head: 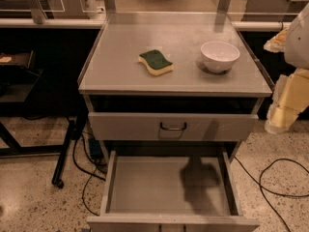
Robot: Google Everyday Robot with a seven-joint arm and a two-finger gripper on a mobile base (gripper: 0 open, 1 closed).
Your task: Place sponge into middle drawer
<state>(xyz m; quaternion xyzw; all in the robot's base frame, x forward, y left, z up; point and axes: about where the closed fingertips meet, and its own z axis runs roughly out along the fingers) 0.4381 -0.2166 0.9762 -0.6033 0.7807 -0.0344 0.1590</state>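
The sponge [155,62] lies on the grey counter top [125,47], left of centre, with its dark green face up and pale yellow foam showing at the edge. The middle drawer [145,187] is pulled open below it, showing a smooth grey floor with a shadow on its right half. My gripper [280,115] hangs at the right edge of the view, beside the cabinet and higher than the counter top. It is well to the right of the sponge and apart from it.
A white bowl [219,56] stands on the counter, right of the sponge. The upper drawer front [125,126] with its dark curved handle [173,126] is slightly out. Black cables [275,178] lie on the speckled floor to the right. A dark table leg [65,153] stands to the left.
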